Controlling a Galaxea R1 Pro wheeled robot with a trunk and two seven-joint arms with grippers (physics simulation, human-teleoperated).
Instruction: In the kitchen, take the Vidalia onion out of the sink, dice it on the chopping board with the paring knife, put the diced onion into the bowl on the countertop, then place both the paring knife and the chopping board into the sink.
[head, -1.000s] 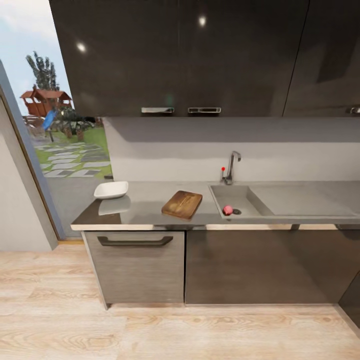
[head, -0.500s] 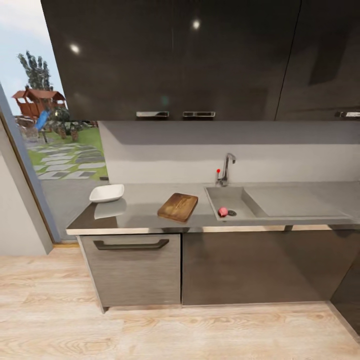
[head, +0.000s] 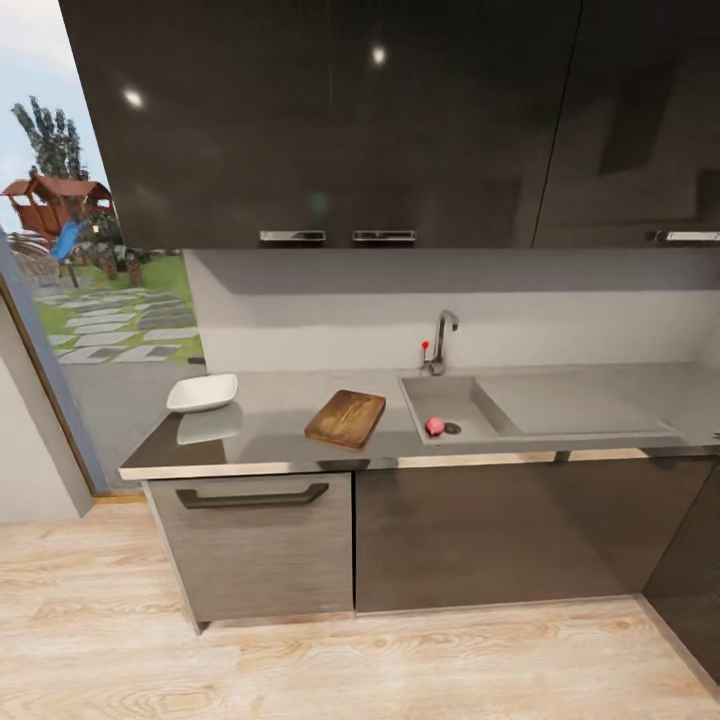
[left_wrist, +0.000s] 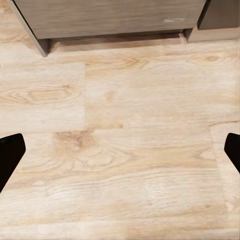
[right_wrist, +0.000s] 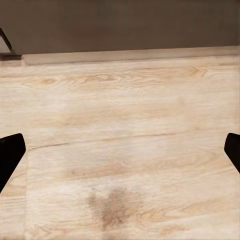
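In the head view the grey countertop (head: 270, 432) runs across the middle. The grey sink (head: 478, 398) is set into it, with its chrome tap (head: 440, 342) behind. A small pinkish-red onion (head: 434, 426) lies in the basin beside the drain. The dark brown chopping board (head: 346, 418) lies left of the sink. The white bowl (head: 203, 393) stands near the counter's left end. The paring knife is out of view. My left gripper (left_wrist: 120, 155) and right gripper (right_wrist: 120, 155) hang open over the wooden floor, black fingertips (left_wrist: 10, 156) wide apart and nothing between them.
Dark cabinets (head: 450, 530) and a drawer with a handle (head: 250, 496) stand below the counter, dark wall cupboards (head: 330, 120) above. A glass door (head: 60, 300) to a garden is at the left. Light wooden floor (head: 350, 660) lies between me and the counter.
The whole head view has shifted, so the camera has moved: counter, sink, board and bowl sit further left in the picture. Nothing on the counter has moved.
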